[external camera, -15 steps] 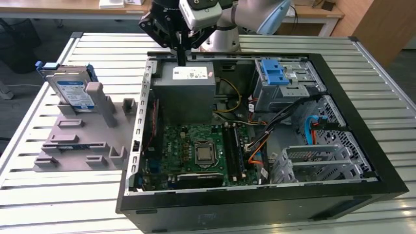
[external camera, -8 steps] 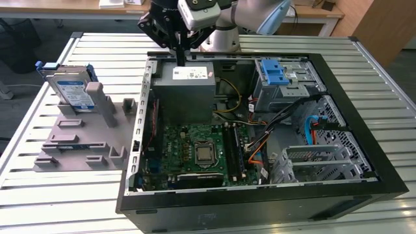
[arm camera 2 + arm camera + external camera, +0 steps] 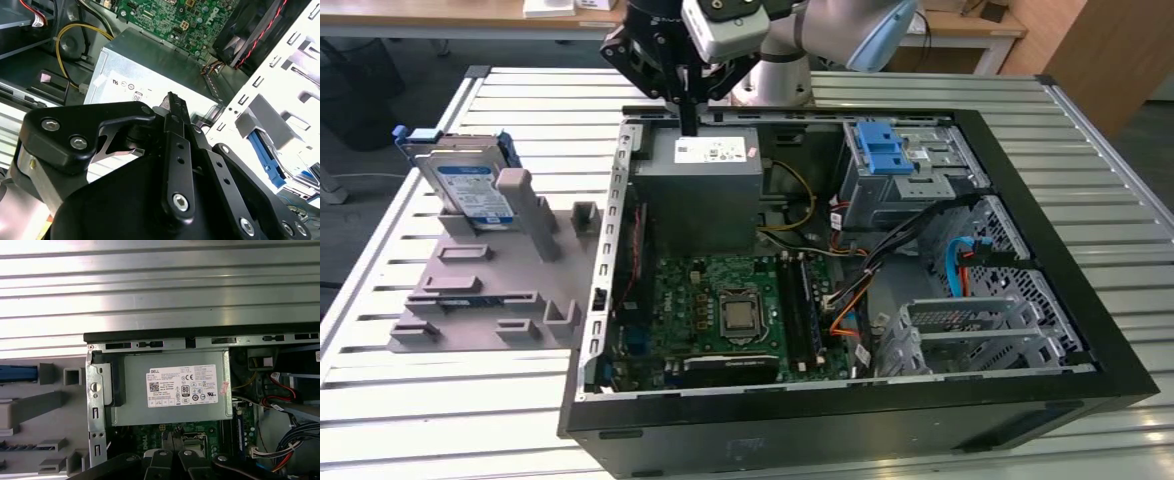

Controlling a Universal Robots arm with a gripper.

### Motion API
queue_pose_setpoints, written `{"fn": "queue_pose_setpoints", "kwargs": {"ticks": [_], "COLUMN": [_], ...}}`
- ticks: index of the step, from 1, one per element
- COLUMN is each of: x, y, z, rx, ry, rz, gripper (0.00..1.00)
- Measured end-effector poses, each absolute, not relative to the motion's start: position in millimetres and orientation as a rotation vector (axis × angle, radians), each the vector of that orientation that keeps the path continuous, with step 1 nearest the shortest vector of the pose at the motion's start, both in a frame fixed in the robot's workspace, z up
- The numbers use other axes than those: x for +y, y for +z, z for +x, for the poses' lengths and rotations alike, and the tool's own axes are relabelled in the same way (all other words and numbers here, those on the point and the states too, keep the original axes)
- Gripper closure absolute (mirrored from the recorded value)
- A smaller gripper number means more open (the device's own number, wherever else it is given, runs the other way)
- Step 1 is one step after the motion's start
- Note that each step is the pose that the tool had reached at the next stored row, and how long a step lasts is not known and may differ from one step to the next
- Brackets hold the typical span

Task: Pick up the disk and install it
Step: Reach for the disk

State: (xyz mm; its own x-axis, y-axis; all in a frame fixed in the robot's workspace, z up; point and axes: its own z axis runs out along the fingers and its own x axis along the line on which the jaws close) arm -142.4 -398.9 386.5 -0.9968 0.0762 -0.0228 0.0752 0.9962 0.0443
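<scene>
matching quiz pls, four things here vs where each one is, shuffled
1 silver-metal disk in blue plastic bracket
2 large grey metal box with white sticker
3 green circuit board
4 black robot hand

A flat on the black computer case's floor
B upright in the grey plastic stand
C above the case wall
D inside the case, beside the board

Pairs: 1-B, 2-D, 3-A, 4-C

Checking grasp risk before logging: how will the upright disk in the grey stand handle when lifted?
The disk looks rigid metal, likely heavy for its size. Standing on edge in the grey stand, it may tip if nudged sideways.
</scene>
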Motion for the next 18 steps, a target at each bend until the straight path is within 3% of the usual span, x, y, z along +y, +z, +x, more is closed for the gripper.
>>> {"fn": "queue_pose_setpoints", "kwargs": {"ticks": [18], "x": [-398.9], "y": [386.1], "z": [-146.7], "rx": [3.114], "ry": [0.068], "rz": [0.118], "gripper": [0.89]}}
